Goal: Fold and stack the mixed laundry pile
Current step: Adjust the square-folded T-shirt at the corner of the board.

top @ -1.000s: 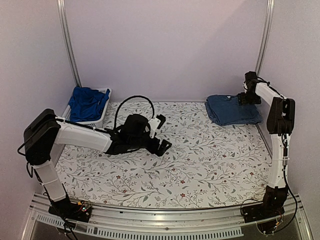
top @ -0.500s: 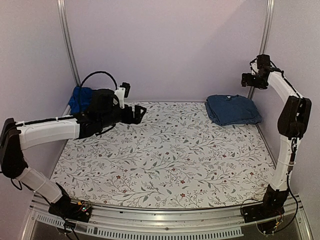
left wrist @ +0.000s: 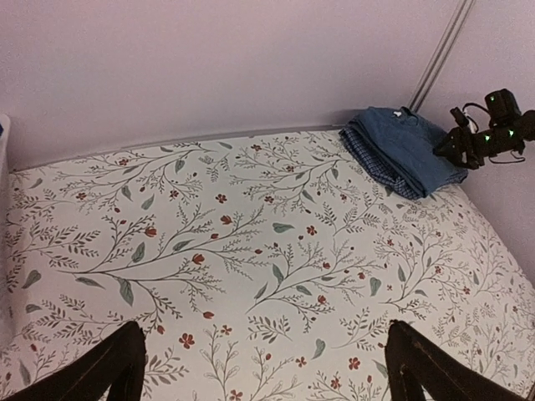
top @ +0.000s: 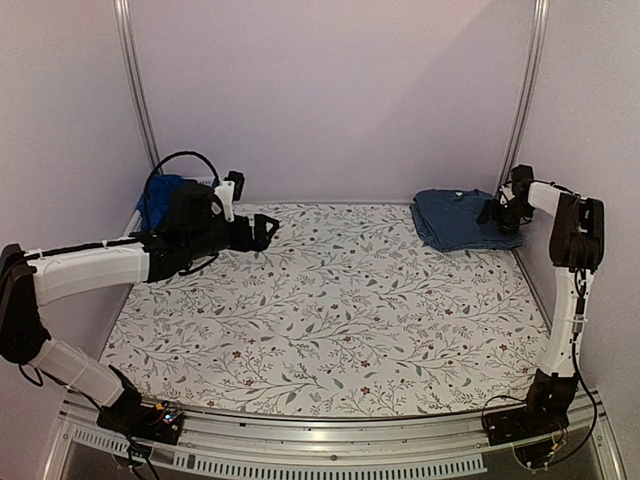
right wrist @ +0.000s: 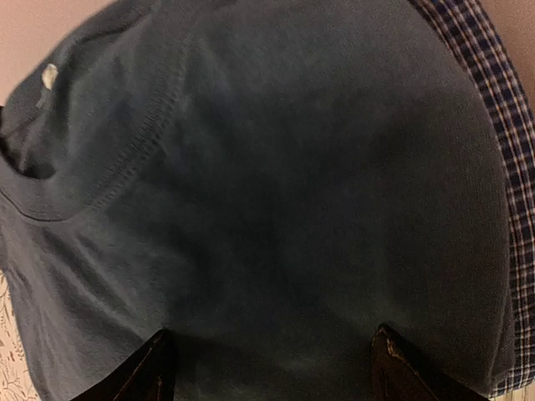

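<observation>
Right claw [top: 497, 210] at navy T-shirt [top: 458, 216]

The overhead rear view covers the whole floral-patterned table [top: 330, 300]. The left wrist view looks across it. The right wrist view sits close over the folded dark navy T-shirt [right wrist: 267, 209], which all three views share.

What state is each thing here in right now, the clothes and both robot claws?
Checked shirt: folded, lying flat.
Navy T-shirt: folded, lying on the checked shirt.
Royal-blue garment: crumpled, not folded.
Left gripper: open, empty.
Right gripper: open, over the navy T-shirt.
</observation>
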`<state>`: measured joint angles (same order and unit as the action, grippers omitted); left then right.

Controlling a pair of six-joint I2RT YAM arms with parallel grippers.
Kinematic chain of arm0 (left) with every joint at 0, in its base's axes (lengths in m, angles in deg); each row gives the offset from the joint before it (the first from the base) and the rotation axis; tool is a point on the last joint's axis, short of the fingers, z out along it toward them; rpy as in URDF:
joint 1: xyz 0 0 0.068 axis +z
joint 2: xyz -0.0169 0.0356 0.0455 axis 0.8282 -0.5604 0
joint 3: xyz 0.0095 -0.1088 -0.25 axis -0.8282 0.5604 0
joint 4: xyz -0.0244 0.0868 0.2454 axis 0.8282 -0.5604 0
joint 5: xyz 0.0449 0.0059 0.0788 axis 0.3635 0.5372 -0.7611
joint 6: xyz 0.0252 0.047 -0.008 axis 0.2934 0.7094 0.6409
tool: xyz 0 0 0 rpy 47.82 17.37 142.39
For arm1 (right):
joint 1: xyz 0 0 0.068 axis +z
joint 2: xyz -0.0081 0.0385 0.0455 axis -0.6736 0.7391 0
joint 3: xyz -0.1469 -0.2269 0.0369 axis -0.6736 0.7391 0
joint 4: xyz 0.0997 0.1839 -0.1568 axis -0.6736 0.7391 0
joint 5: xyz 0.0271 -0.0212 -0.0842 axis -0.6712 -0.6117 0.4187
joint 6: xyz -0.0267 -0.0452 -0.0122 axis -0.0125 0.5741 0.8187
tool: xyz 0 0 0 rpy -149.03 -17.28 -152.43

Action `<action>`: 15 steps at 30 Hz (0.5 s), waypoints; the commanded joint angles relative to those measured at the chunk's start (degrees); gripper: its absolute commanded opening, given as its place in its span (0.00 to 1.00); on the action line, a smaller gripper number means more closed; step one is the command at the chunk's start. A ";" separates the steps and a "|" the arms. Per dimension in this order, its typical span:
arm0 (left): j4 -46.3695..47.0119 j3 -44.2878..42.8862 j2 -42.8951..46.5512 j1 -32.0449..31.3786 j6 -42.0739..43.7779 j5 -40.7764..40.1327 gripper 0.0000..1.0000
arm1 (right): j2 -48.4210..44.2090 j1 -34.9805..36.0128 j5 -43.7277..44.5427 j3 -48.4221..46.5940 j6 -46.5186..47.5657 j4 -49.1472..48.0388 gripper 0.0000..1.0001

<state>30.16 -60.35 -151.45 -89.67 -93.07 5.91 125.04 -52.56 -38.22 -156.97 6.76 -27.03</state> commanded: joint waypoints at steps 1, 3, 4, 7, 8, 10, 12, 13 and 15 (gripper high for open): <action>1.90 0.77 -1.40 1.28 -0.75 1.78 1.00 | -0.54 -1.82 0.78 7.18 -2.72 -2.44 0.80; 2.01 0.61 -1.85 1.48 -0.81 2.07 1.00 | -1.88 -1.80 0.78 11.39 -2.82 -3.86 0.82; 2.05 0.60 -2.03 1.50 -0.84 2.24 1.00 | -3.59 -1.82 0.27 14.05 -2.93 -4.63 0.82; 2.05 0.67 -2.01 1.80 -1.10 2.42 1.00 | -8.39 -1.82 -2.34 20.77 -3.54 -9.14 0.85; 1.96 0.74 -2.04 1.96 -1.14 2.53 1.00 | -10.76 -1.82 -2.83 21.87 -3.50 -9.69 0.85; 1.77 0.60 -2.04 2.34 -1.33 2.54 1.00 | -13.30 -1.82 -4.31 21.92 -3.15 -9.78 0.85; 0.88 0.15 -2.32 2.92 -1.49 2.54 1.00 | -15.64 -1.82 -6.02 20.64 -2.52 -9.32 0.86; -0.08 -0.38 -2.35 3.25 -1.49 2.54 1.00 | -16.77 -1.82 -7.34 20.20 -2.16 -9.41 0.86; -2.10 -1.45 -2.47 4.45 -1.89 1.60 1.00 | -19.61 -1.74 -9.83 19.94 -1.83 -10.13 0.87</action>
<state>30.32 -60.09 -153.05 -87.55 -94.19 8.07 112.58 -54.42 -42.39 -135.94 4.11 -36.43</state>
